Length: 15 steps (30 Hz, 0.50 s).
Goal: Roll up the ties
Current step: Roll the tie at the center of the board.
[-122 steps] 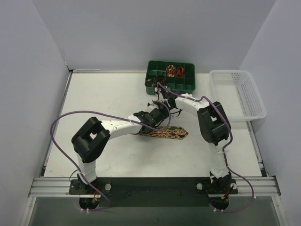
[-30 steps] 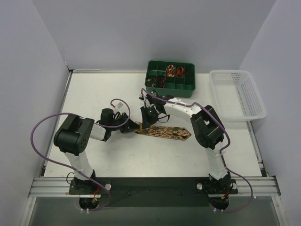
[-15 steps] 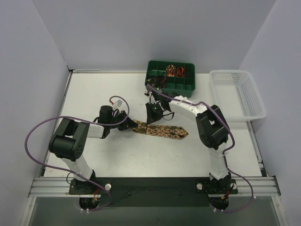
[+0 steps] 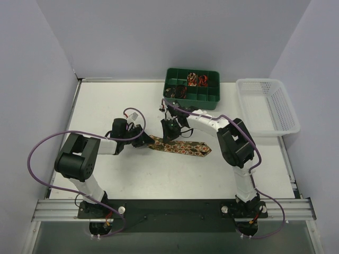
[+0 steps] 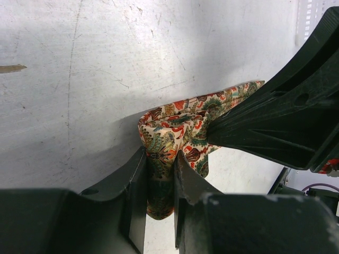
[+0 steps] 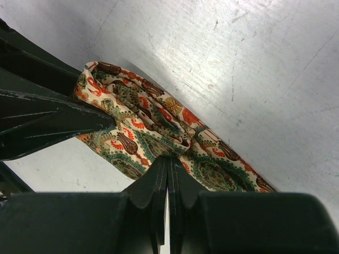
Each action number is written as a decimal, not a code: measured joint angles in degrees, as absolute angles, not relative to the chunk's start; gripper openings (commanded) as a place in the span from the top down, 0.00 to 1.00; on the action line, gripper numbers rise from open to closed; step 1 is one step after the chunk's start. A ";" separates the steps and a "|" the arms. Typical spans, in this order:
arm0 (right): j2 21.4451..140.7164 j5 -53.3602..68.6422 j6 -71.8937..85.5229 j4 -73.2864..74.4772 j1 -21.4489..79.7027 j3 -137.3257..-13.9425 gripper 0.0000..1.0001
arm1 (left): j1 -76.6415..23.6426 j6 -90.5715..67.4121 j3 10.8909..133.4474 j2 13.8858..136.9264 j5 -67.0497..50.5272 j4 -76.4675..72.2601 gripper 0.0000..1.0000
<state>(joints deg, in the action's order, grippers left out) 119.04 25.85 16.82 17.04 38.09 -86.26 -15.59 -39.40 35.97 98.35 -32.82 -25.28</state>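
The tie (image 4: 185, 148) lay stretched across the middle of the bench (image 4: 106, 106). The left fingers (image 4: 143, 142) pinched its bunched left end. The right fingers (image 6: 168, 180), clenched empty, touched the cloth just beside.

- The left gripper (image 4: 144, 140) has pulled back to the left. Four seconds ago it reached out to the middle of the table (image 4: 132, 180).
- The end of the tie (image 4: 183, 146) that it pinches has slid left and a bit farther away.
- The right gripper (image 4: 169, 135) has come nearer and to the left — down onto the tie. Half a second ago it sat a little higher.
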 measured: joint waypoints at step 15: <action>119.04 24.53 16.73 17.17 38.28 -85.60 0.99 | -15.27 -38.70 36.80 98.26 -32.73 -23.70 1.00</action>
<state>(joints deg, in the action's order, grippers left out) 119.04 24.53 16.73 17.17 38.28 -85.60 -15.27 -38.70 36.80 98.26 -32.73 -23.70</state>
